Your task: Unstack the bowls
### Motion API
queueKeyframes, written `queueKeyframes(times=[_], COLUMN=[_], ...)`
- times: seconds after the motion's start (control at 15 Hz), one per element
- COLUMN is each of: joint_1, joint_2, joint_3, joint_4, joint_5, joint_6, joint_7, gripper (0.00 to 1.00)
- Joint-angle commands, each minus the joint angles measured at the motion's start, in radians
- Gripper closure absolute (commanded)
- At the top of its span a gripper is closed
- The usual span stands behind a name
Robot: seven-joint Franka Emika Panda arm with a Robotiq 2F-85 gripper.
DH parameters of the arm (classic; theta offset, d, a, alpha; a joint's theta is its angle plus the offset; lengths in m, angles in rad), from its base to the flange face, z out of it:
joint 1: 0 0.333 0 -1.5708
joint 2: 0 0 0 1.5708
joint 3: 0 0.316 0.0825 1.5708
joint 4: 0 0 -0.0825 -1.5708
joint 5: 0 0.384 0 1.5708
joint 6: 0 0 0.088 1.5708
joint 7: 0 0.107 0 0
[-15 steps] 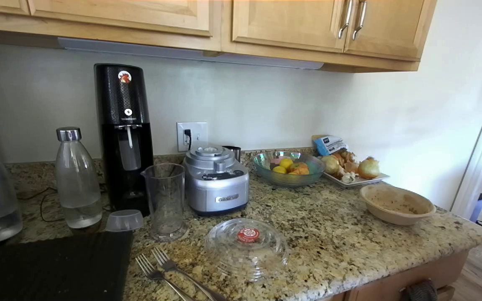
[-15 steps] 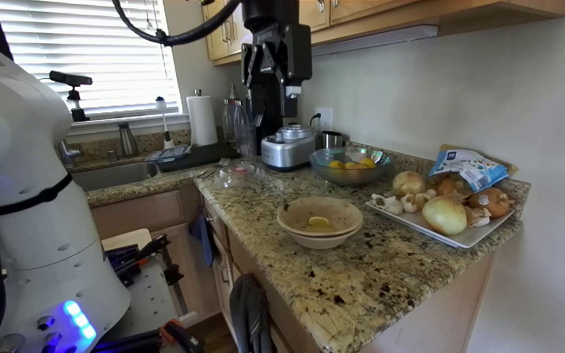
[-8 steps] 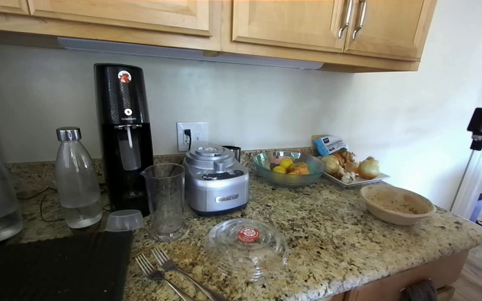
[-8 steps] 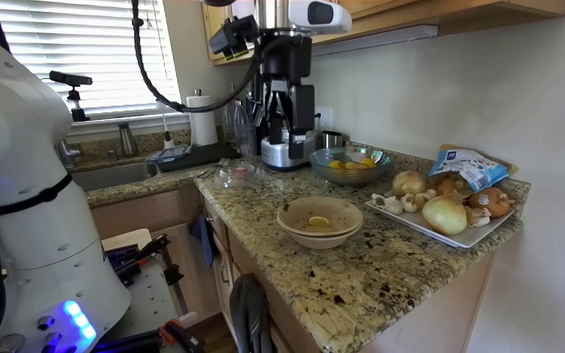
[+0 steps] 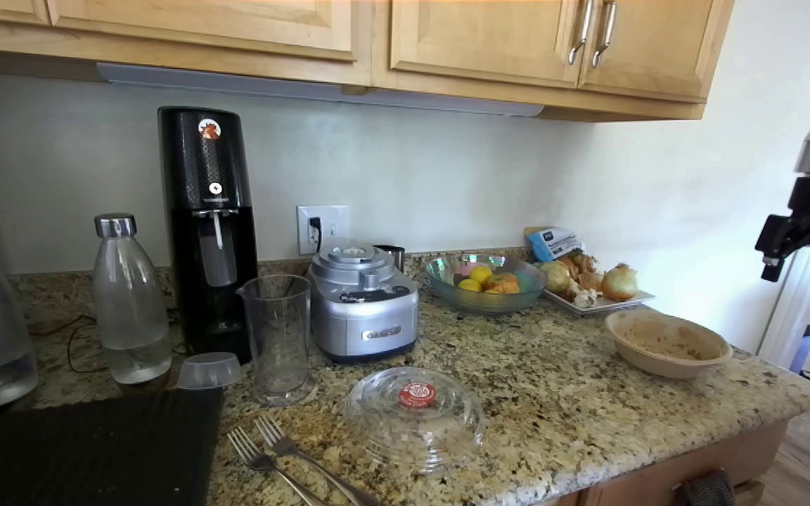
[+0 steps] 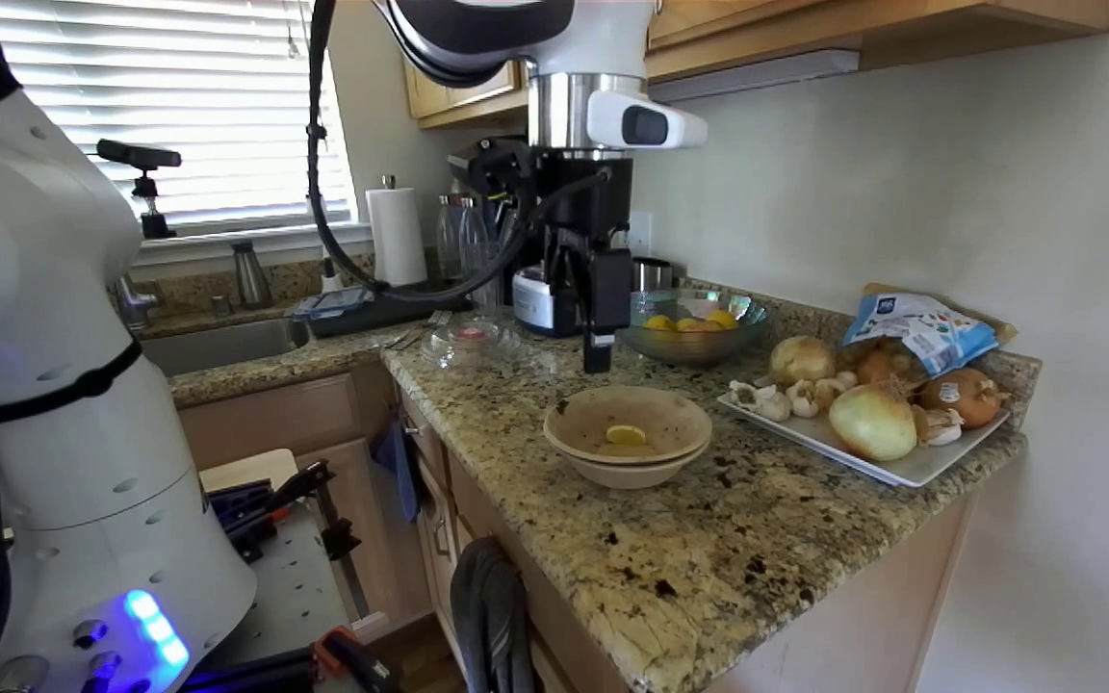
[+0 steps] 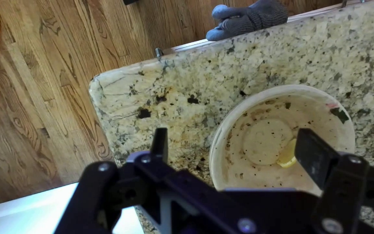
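Note:
Two beige bowls sit nested on the granite counter. The upper bowl (image 6: pixel 579 423) shows speckled stains and a lemon wedge (image 6: pixel 626 435) inside; the lower bowl (image 6: pixel 628 475) shows only as a band beneath it. The stack also shows in an exterior view (image 5: pixel 669 367), where the two are hard to tell apart. My gripper (image 6: pixel 596 337) hangs pointing down above the bowls, empty, and is at the right edge in an exterior view (image 5: pixel 797 270). In the wrist view my open fingers (image 7: pixel 231 139) straddle the left rim of the upper bowl (image 7: pixel 265 139) from above, one finger over its inside.
A white plate of onions and garlic (image 6: pixel 911 472) and a glass fruit bowl (image 6: pixel 694 342) stand near the stack. A food processor (image 5: pixel 366 316), clear lid (image 5: pixel 415 429) and forks (image 5: pixel 285 457) lie farther along. The counter's corner (image 7: pixel 97 81) is near the bowls.
The arm has come down and my gripper has dropped from high above the counter to a short way above the bowls. It has entered an exterior view from the right. The bowls have not moved.

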Motion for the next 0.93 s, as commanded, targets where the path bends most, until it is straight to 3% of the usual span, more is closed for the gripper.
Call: queueKeyframes(times=[0.0,0.27,0.53,0.87], joint_1=[-0.012,-0.012,0.002,0.015], joint_2=[0.003,0.003,0.103,0.221], joint_3=[0.014,0.015,0.006,-0.008], joint_4=[0.003,0.006,0.004,0.019], joint_5=[0.005,0.005,0.129,0.331], joint_6=[-0.001,-0.001,0.051,0.090], joint_7=[-0.005,-0.004,0.047,0.001], gripper=[0.00,0.00,0.00,0.00])
